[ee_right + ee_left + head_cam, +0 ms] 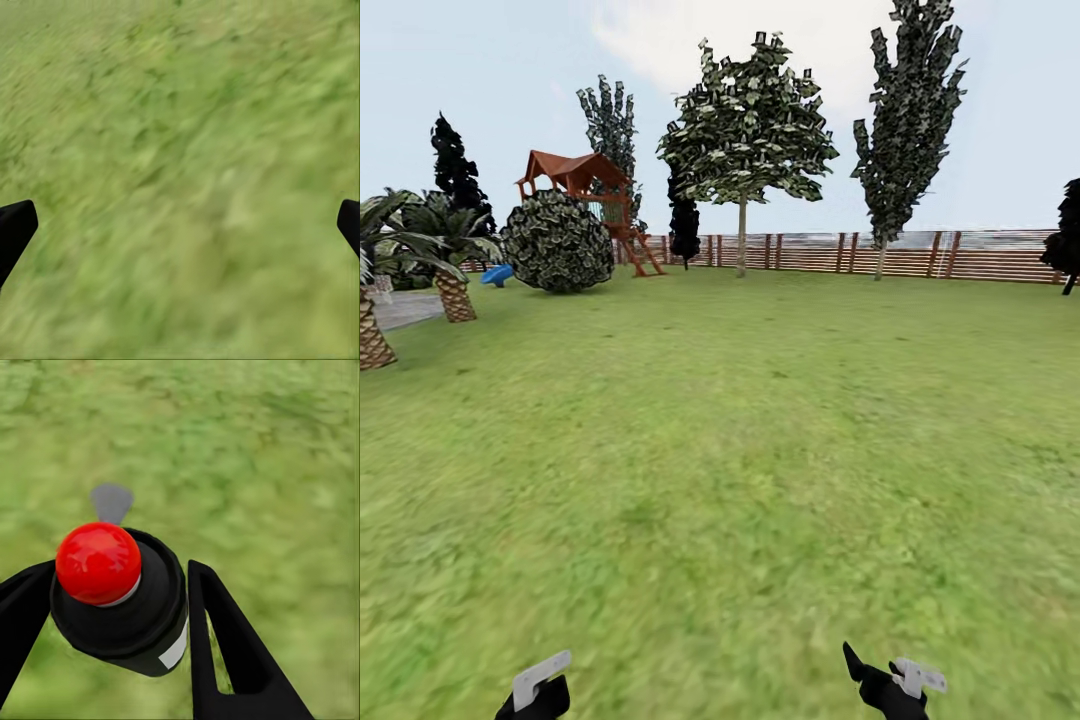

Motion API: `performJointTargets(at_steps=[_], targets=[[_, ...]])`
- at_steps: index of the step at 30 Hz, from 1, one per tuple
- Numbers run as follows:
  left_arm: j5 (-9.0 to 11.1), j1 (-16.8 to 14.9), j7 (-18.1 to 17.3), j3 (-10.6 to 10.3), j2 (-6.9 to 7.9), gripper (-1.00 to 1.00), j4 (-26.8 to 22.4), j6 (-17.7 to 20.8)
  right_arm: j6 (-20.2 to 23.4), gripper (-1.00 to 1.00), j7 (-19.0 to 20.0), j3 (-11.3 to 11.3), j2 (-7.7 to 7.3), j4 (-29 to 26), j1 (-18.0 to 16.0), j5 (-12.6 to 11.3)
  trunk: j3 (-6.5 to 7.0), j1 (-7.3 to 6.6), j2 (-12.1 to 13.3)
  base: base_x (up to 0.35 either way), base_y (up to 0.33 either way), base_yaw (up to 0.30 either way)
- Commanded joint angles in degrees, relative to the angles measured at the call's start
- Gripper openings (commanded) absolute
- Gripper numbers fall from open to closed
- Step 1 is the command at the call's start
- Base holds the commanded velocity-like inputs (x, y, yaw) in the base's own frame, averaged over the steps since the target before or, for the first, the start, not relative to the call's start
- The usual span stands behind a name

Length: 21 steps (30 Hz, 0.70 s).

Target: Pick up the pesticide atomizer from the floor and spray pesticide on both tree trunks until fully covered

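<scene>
The left gripper [120, 607] is closed around the pesticide atomizer [120, 600]: in the left wrist view both black fingers [225, 645] press against the sides of its black cylindrical body, and its glossy red cap faces the camera, with grass behind it. In the head view the left gripper [535, 690] sits at the near left edge of the scene, above the lawn [720, 450]. The right gripper [890, 680] sits at the near right; in the right wrist view its two fingertips [15, 229] stand wide apart at opposite edges of the frame, with nothing between them but blurred grass. The lawn extends to a brown slatted fence [920, 255] at the far side. Two trees stand before that fence: one with a pale straight trunk and a broad light green crown [742, 235] at far centre, and a taller, narrower one [905, 130] to its right. At far left stand a wooden playset [585, 185], a round bush [557, 243] and two low palm-like plants [450, 260].
</scene>
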Motion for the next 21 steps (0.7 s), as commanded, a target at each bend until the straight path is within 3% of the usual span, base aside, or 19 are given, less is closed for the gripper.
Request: performJointTargets(at_steps=[1,21], targets=[[-0.02,0.00,0.01,-0.03,0.00,-1.00,-0.01,0.00,0.00,1.00,0.00,-0.01,0.00,0.00,0.00,0.00,0.00,0.00,0.00,0.332,0.000,0.000],[-0.02,0.00,0.01,-0.03,0.00,-1.00,-0.01,-0.01,-0.01,1.00,0.00,0.00,0.00,0.00,0.00,0.00,0.00,0.00,0.00,0.332,0.000,0.000]])
